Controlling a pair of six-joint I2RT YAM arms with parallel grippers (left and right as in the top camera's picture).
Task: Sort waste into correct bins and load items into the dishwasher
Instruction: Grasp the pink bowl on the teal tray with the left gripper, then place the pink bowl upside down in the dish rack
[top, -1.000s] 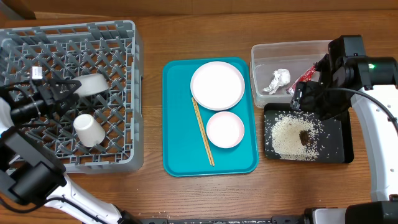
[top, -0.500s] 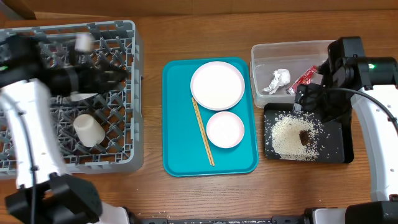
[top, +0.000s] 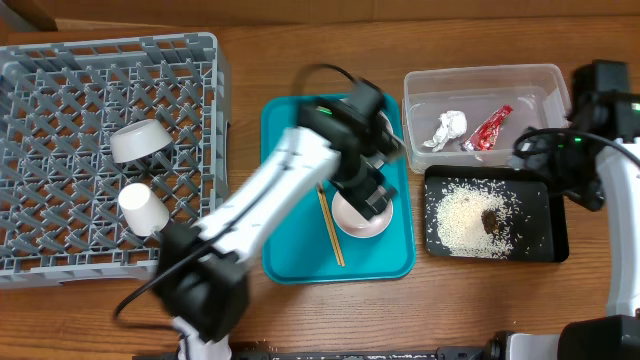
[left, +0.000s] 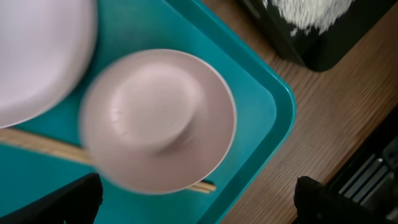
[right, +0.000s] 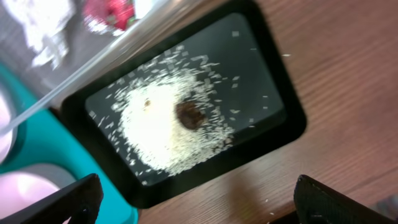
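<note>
White bowl (top: 135, 140) and white cup (top: 140, 208) lie in the dish rack (top: 100, 265), red wrapper (top: 490, 128) and tissue (top: 450, 128) in the clear tub (top: 480, 72), and rice (top: 460, 215) on the black tray (top: 545, 215), while the plate (left: 37, 50), pink dish (left: 158, 118) and chopsticks (top: 333, 235) remain on the teal tray (top: 290, 250) beneath the left gripper (left: 196, 186), its fingers apart and empty like the right gripper (right: 196, 186).

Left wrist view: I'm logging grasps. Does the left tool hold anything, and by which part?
Nothing is held. The left tool is open over the dish, its fingers clear of the rim.

You get bright, even light overhead; the left arm (top: 275, 185) smears with blur, and the pinkish-white dish (left: 158, 121) looks soft up close.
</note>
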